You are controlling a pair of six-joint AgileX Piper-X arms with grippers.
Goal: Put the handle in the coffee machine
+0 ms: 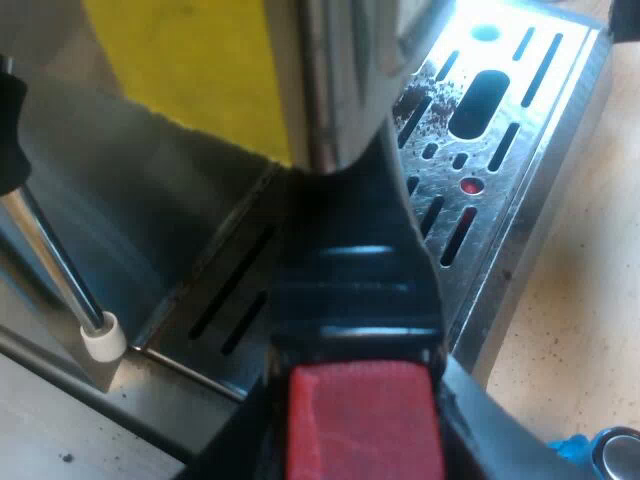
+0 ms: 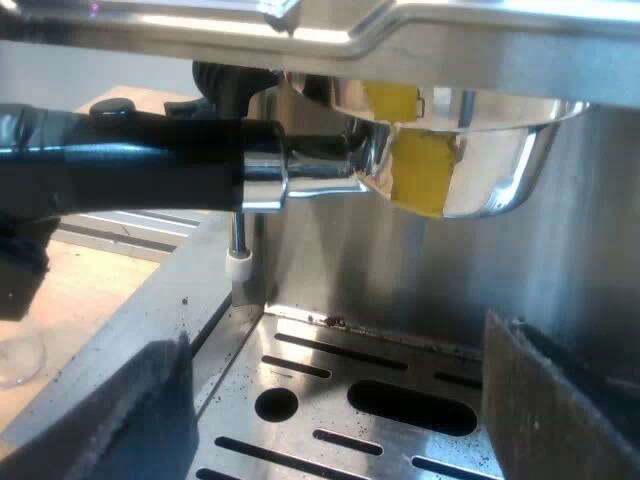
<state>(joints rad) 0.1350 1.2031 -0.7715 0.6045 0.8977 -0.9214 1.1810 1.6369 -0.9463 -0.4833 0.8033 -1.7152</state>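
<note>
Portafilter [image 2: 450, 170]: basket at espresso machine [image 2: 420, 30] front, above drip tray [image 2: 330, 390] | long axis level, red end [image 1: 365, 420] pointing outward | left gripper [image 1: 360, 435] clamped on handle [image 2: 150, 165] | right gripper [image 2: 335, 400] jaws apart.

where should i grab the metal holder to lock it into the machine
Grip the dark handle near its red end, coming from the end away from the machine. The handle sticks out level from the front, while the metal bowl sits tight under the machine's head, leaving no room there.
</note>
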